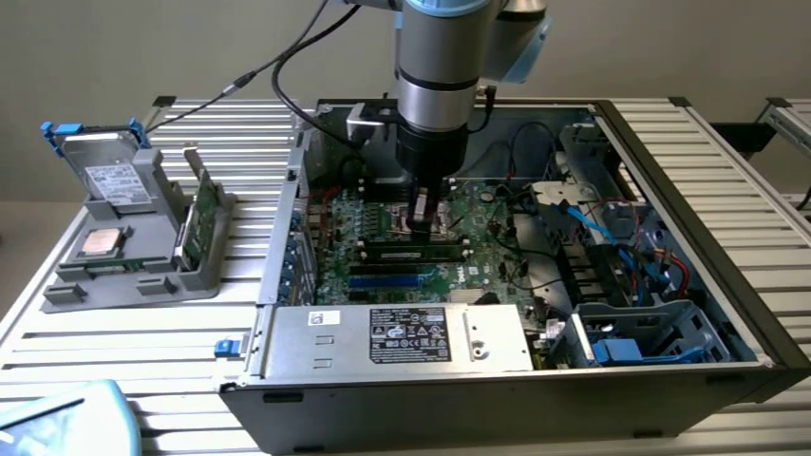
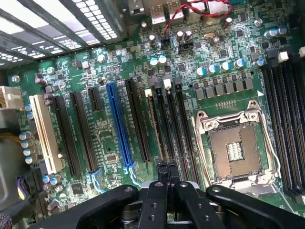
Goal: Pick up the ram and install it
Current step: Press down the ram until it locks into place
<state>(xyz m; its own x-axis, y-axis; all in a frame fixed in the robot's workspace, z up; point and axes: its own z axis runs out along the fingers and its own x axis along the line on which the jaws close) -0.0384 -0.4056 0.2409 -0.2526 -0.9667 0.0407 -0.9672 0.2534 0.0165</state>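
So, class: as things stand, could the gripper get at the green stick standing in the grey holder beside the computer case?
Probably not directly. The gripper sits low inside the case, over the motherboard, and the case wall stands between it and the green stick. The grey holder is open from above.

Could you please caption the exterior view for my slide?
End effector lowered inside the open PC case, above a seated ram.

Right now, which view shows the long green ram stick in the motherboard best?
The exterior view: the long narrow green ram stick shows broadside below the claw. The wrist view catches its thin top edge.
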